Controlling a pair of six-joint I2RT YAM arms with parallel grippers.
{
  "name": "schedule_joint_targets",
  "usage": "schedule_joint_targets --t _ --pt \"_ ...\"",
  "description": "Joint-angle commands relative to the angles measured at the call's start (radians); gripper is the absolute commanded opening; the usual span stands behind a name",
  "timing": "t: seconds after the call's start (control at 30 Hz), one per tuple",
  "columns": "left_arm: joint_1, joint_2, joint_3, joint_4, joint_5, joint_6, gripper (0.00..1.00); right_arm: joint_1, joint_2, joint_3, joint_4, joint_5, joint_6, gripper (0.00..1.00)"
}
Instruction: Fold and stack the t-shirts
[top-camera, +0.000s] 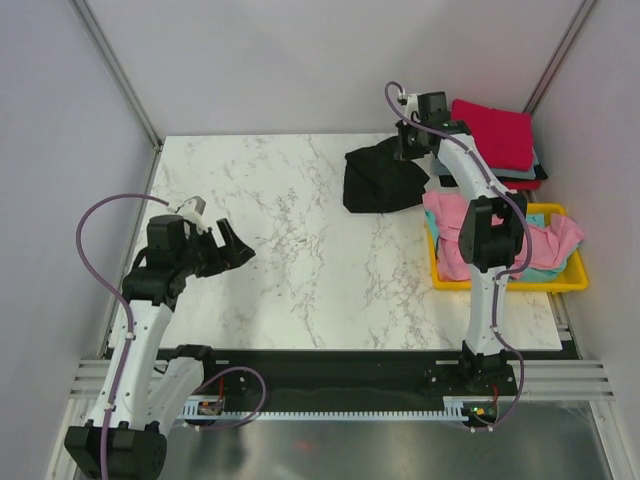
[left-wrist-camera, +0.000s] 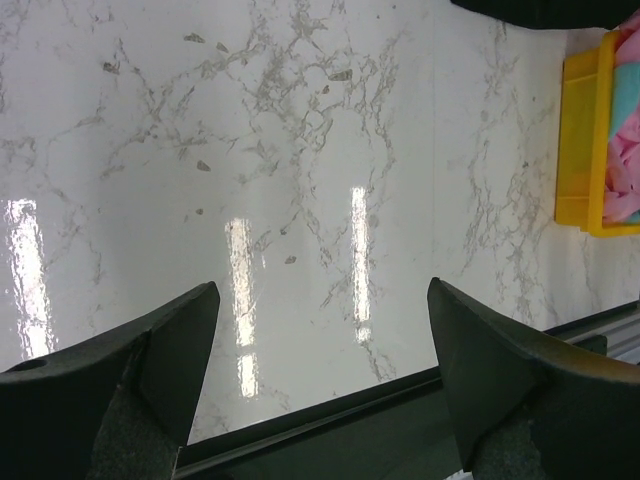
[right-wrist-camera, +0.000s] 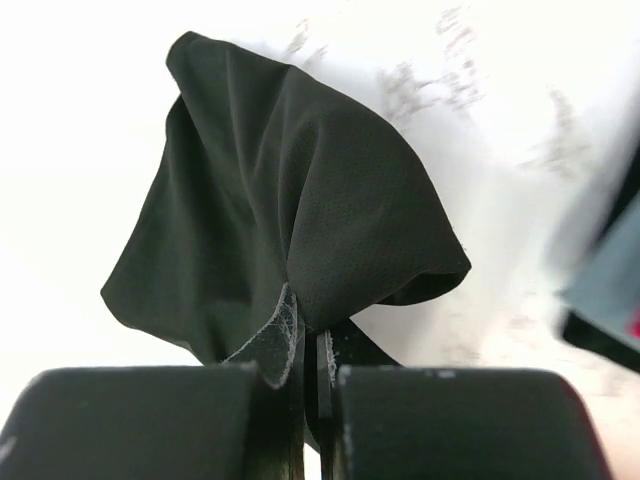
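Note:
The black t-shirt (top-camera: 378, 180) hangs bunched at the back of the table, pinched at its upper right corner by my right gripper (top-camera: 412, 142). In the right wrist view the black t-shirt (right-wrist-camera: 290, 200) droops from between the shut fingers (right-wrist-camera: 312, 360). Folded shirts lie stacked at the back right, a red one (top-camera: 495, 135) on top of grey and black ones. Pink (top-camera: 455, 235) and teal (top-camera: 535, 270) t-shirts lie crumpled in the yellow tray (top-camera: 505, 283). My left gripper (top-camera: 232, 248) is open and empty over the left of the table; in the left wrist view (left-wrist-camera: 320, 380) its fingers stand wide apart.
The marble table (top-camera: 290, 250) has a black rail along its near edge (top-camera: 330, 365). Grey walls close in the back and both sides. The yellow tray's corner shows in the left wrist view (left-wrist-camera: 585, 150).

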Motion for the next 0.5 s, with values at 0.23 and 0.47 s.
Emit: schedule_joint_targets --t 0.23,0.47 --pt "-0.008 0.044 -0.002 0.04 0.004 -0.003 0.91 -0.117 -0.1 0.17 -0.052 0.06 -0.151 0.0" --pt "-0.018 0.057 -0.006 0.049 0.016 -0.003 0.91 -0.201 -0.103 0.306 -0.067 -0.02 -0.179 0.0"
